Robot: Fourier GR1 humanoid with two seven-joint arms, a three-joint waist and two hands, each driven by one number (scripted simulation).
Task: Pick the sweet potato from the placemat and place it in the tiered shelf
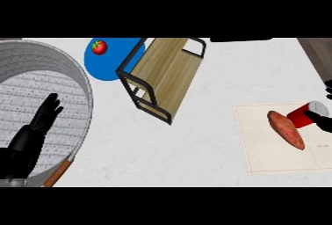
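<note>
The sweet potato (286, 129) lay on the placemat (272, 158), a pale cloth square spread on the white counter (194, 149), well to the right of the tiered shelf (165, 74). It stretched slantwise across the mat's upper part, its reddish skin plain against the cloth. Just beside its upper end sat a red can (304, 113) with a pale lid, tilted, and the right hand (322, 121) showed against that can at the frame's right edge; only a dark part of the hand was visible, and whether its fingers were apart or closed on anything could not be told. The shelf, black-framed with wooden boards, stood tilted in view, well apart from the mat. Behind the shelf, to its left, a blue plate (107, 66) carried a tomato (99, 47), and the shelf's frame overlapped the plate's right side. Farther left of the shelf was a large grey pot (81, 79) with a ribbed inside and a brown handle (58, 171) below it. The left hand (45, 114) showed over the pot's inside, its fingers straight and apart, holding nothing.
</note>
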